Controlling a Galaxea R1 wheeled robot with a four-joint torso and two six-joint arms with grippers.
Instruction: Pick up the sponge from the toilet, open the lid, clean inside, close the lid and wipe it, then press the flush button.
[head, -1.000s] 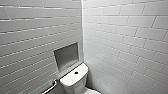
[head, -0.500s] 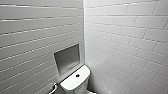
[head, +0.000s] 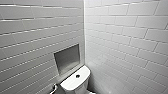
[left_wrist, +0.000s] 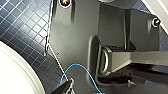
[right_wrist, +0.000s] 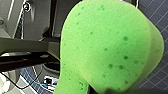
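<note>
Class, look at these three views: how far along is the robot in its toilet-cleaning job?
Looks done: the sponge is picked up, hanging above the dark floor tiles, apparently pinched in the right arm's jaws. In hand: no wiping visible; the head view faces the toilet tank. Remaining: at least the flush button, with nothing near it. The lid's state cannot be told.
</note>
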